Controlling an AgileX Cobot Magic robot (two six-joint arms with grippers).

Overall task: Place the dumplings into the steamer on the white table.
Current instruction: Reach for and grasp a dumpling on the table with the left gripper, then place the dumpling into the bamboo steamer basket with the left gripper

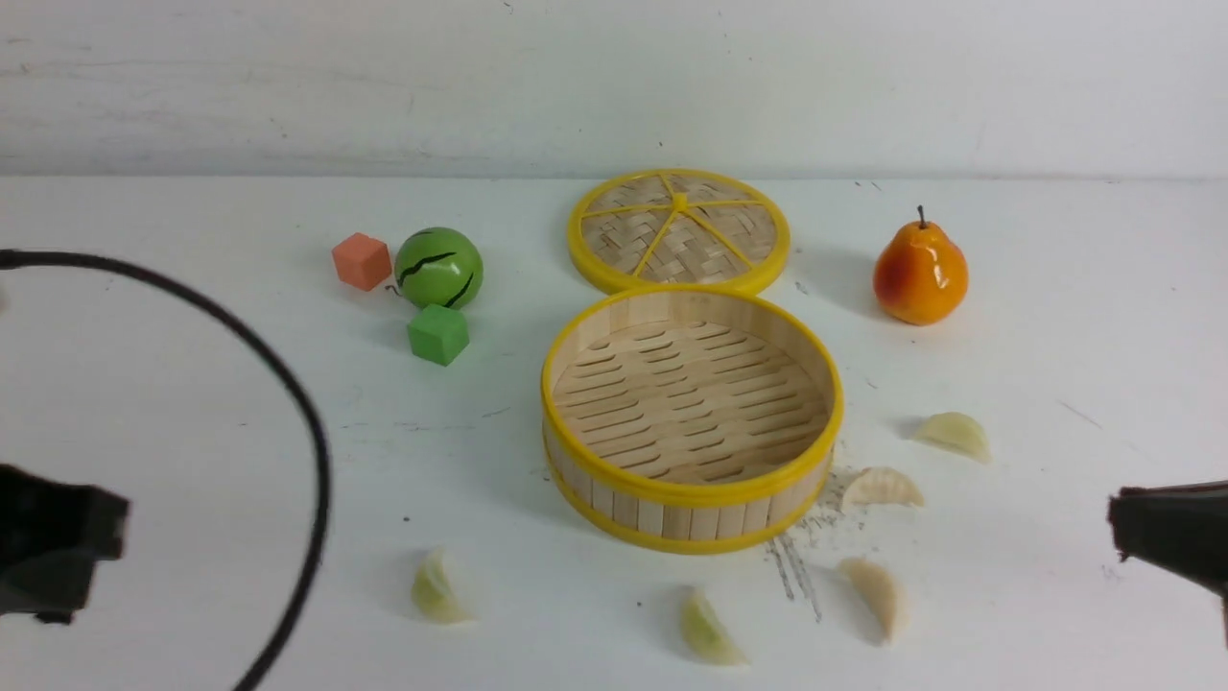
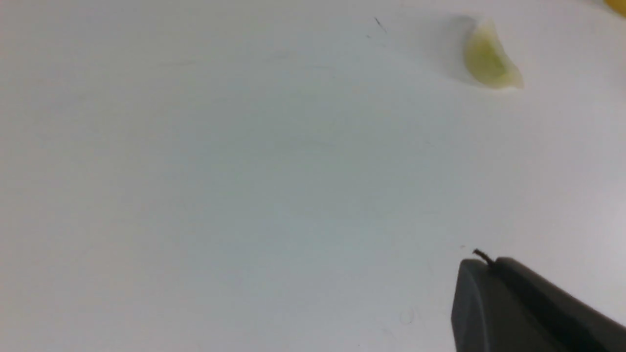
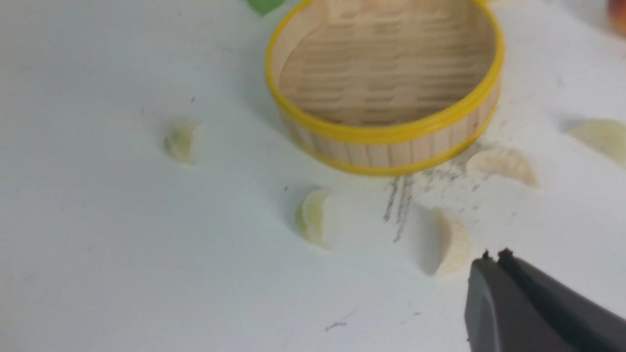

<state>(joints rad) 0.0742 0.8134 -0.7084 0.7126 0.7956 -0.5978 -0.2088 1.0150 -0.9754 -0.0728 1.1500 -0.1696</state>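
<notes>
Hovering over the left side of the white table point(image 1: 240, 499), the left gripper point(image 1: 58, 547) is closed, its jaws together and holding nothing. A black cable point(image 1: 312, 432) curves in a wide arc beside it.

Next comes a group toward the back: an orange-red cube point(image 1: 362, 261), a green ball with black stripes point(image 1: 438, 268) and a green cube point(image 1: 438, 334), set close together. Nearer the front lies a light green dumpling point(image 1: 437, 587), well apart from the others.

Around the middle stands the steamer point(image 1: 691, 494), a round, shallow bamboo basket with a slatted floor and yellow rims. It is upright and empty. Just behind it, a flat woven lid point(image 1: 624, 235) with yellow spokes lies on the table. In front of the steamer is a second green dumpling point(image 1: 710, 629).

To the right of that, three more dumplings lie on the table: a cream one point(image 1: 875, 597) near the front, a pale one point(image 1: 883, 488) just beside the steamer, and a pale green one point(image 1: 955, 435) farther back. Behind these stands an orange and red pear point(image 1: 920, 272) with a dark stem.

At the far right, the right gripper point(image 1: 1166, 528) is also closed, with nothing in its grasp.
</notes>
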